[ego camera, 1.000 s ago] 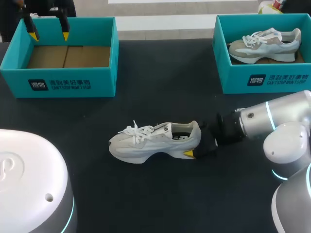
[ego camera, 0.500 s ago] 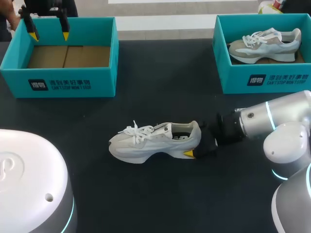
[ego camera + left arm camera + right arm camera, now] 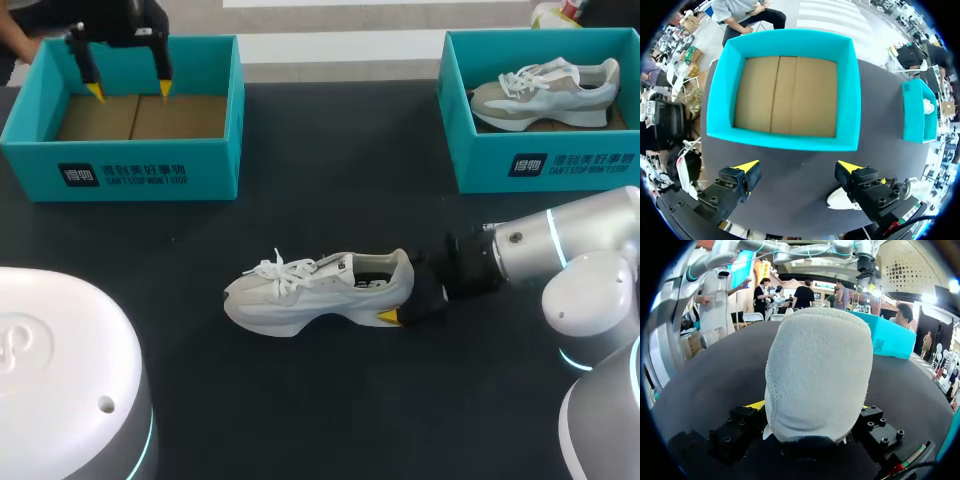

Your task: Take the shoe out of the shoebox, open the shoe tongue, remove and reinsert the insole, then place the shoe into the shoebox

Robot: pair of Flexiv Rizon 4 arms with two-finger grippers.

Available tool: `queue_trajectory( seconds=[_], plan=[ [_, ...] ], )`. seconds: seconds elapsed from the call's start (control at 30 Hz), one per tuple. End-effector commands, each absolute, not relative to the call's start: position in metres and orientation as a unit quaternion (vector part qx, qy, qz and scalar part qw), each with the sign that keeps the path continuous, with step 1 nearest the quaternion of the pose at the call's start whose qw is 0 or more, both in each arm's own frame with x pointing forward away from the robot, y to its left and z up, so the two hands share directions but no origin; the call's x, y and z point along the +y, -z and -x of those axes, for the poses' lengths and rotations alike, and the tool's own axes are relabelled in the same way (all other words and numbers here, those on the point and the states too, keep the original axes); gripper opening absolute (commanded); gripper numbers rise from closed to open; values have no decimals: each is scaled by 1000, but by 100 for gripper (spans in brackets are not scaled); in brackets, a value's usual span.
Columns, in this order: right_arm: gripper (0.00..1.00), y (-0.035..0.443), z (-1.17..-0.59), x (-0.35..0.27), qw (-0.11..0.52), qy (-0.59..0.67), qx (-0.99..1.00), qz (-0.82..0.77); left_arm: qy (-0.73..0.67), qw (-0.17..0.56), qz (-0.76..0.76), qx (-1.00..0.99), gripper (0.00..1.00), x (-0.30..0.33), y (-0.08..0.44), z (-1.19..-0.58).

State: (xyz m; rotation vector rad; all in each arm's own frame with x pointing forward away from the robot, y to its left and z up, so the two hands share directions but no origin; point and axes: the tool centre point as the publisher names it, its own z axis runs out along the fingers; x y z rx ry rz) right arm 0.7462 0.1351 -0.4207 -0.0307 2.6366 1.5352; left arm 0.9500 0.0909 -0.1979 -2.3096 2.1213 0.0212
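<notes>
Has the shoe (image 3: 318,290) on its sole on the table (image 3: 330,400), long axis crosswise, toe leftward, heel inside the nearer right gripper (image 3: 400,292), closed on it from both sides. Holds the left gripper (image 3: 128,93) wide open, empty, over the far-left shoebox (image 3: 120,175), well apart. Shows toe direction only from the head view, the heel between the fingers also from the right wrist.

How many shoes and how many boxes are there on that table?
Shoes: 2, a white shoe on the black table and a second shoe inside the right box.
Teal shoeboxes: 2, that right box and an empty left box.
Total: 4.
</notes>
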Motion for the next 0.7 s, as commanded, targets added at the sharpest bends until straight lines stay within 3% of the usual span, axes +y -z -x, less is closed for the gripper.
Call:
queue_trajectory(
  seconds=[0.03,0.37,0.7],
  plan=[
    [0,426,-750,140,46,-500,865,10,13,46,733,679,100,57,200,-910],
    [0,426,-750,140,46,-500,865,10,6,56,712,700,100,-9,222,-857],
    [0,426,-750,140,46,-500,865,10,6,56,712,700,100,-9,222,-857]
  ],
)
